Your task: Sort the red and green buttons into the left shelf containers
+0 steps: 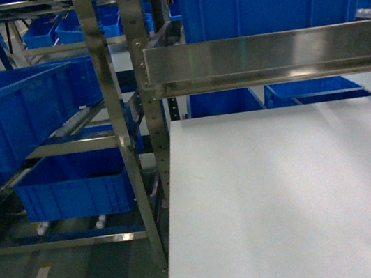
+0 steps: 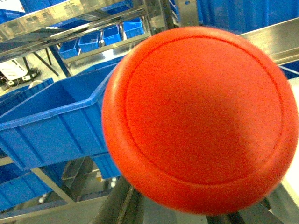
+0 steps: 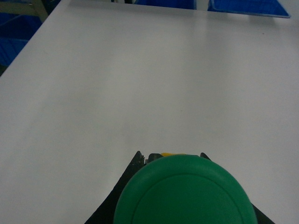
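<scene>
red button (image 2: 201, 121) fills left wrist view, near tub (image 2: 56, 121) | green button (image 3: 184, 191) over table (image 3: 140, 84) | neither binned | grips: cannot tell

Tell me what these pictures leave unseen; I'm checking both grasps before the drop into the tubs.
- Left wrist view: the red button fills the frame and hides the left gripper; its hold cannot be told.
- Right wrist view: the green button is cut off by the bottom edge and covers the right gripper.
- Head view: neither arm nor button appears; only the blue tub, shelf and white table.
</scene>
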Controlling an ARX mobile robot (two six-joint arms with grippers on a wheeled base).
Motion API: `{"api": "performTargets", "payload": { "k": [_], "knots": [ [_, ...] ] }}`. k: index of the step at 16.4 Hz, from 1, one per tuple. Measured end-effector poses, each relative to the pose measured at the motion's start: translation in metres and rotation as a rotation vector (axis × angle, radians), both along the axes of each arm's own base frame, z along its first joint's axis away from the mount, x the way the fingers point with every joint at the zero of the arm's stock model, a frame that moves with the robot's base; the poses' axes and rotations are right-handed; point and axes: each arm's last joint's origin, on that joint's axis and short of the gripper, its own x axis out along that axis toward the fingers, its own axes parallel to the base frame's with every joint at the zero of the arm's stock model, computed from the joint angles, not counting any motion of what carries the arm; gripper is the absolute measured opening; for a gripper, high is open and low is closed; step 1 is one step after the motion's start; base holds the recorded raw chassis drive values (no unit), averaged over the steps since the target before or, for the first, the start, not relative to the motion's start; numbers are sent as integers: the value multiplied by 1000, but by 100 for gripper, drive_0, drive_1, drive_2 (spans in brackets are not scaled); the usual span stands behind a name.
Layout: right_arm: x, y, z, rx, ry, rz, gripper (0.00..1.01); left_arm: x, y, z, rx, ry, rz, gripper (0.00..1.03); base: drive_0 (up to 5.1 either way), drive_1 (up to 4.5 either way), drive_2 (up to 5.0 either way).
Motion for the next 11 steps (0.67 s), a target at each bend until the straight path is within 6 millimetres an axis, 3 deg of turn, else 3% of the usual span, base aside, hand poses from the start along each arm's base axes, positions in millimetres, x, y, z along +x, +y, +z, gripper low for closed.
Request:
{"api": "performTargets", "payload": {
  "k": [11],
  "knots": [
    [0,0,0,0,0,0,26,0,0,0,0,-1,0,26,-491,245,245]
  ]
}}
